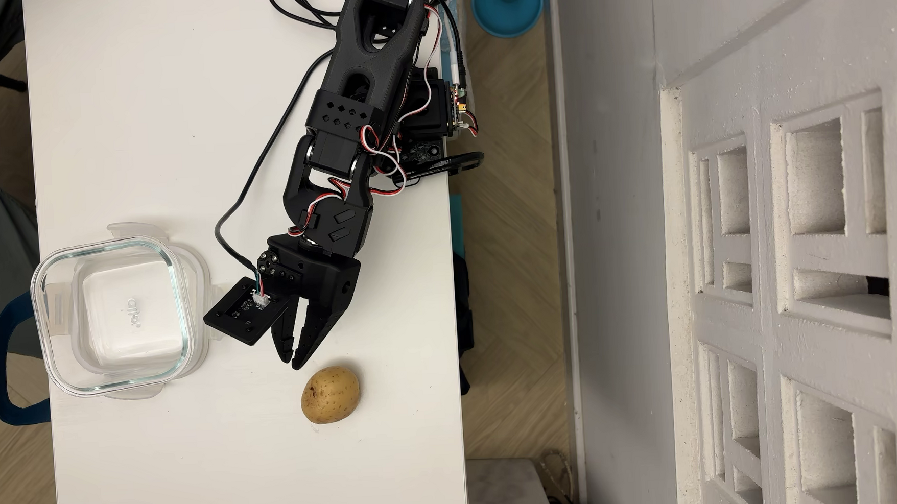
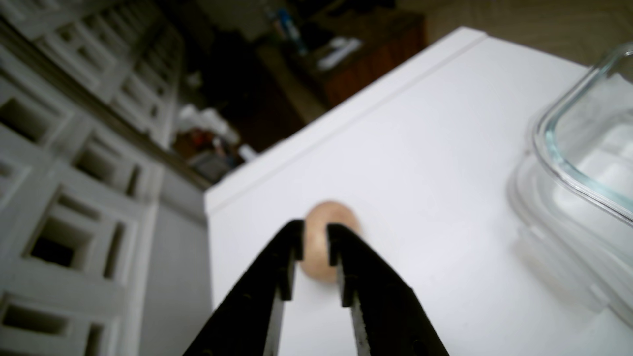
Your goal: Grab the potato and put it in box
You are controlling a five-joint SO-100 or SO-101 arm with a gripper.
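Beside the glass box [image 1: 112, 315], on the white bench [image 1: 163, 123], your potato [image 1: 330, 395] lies free, off the box's lower right corner in the overhead view and well apart from it. Nothing touches it.

Your gripper [image 1: 292, 361] hangs between box and potato, tips aimed at the potato's upper left end and stopping just short of it. The fingers [image 2: 291, 246] are a little apart with nothing between them; in the wrist view the potato [image 2: 330, 239] shows blurred through that gap, farther along the bench. That gap looks narrower than the potato, so I judge you will need to spread them before closing in.

The box stands open and empty, seated on what seems to be its translucent clip-tab lid [image 1: 131, 229], whose tabs poke out past the glass rim. With its mouth facing up and close by, it should take only a short carry.

The potato's long axis runs slightly aslant in the overhead view, from its lower left, where the brown blemish sits on the end nearer the box, up to its right. Your fingers come at it roughly along that axis, which suits a grip over the narrower width. Being rounded, it may roll if one finger lands first.
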